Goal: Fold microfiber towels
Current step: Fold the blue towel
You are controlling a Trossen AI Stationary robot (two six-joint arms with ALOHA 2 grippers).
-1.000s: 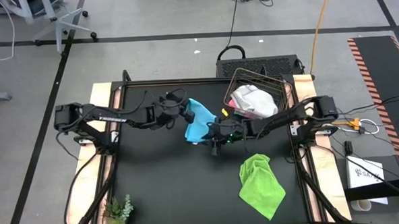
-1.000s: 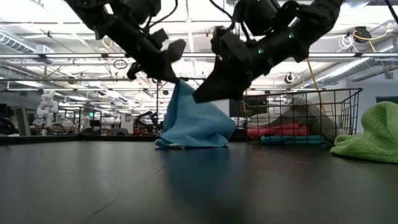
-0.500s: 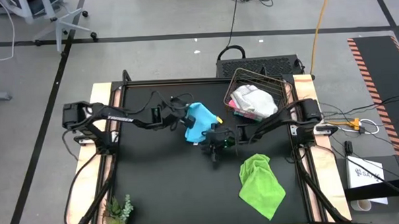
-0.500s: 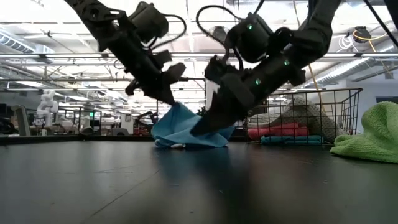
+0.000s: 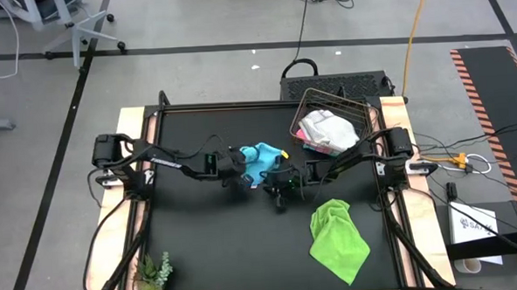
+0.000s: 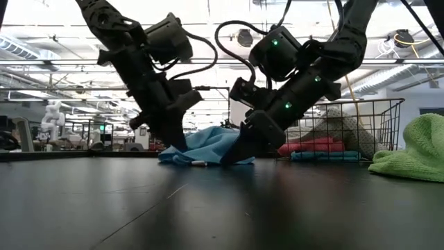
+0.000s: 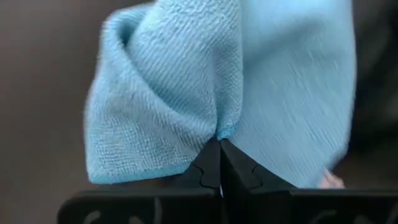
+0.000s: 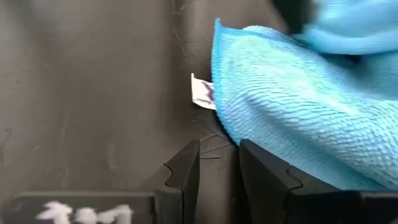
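Black tabletop (image 5: 210, 226), bright workshop beyond.

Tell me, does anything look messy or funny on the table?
Yes. The light blue towel sits bunched in a lump mid-table, not flat, pinched by the left gripper. The lime green towel lies crumpled near the right edge. More towels are heaped in the wire basket.

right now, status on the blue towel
Left gripper shut on blue towel, low at the table. Right gripper open at the towel's edge, holding nothing. Basket behind, green towel off to the side; neither in the way.
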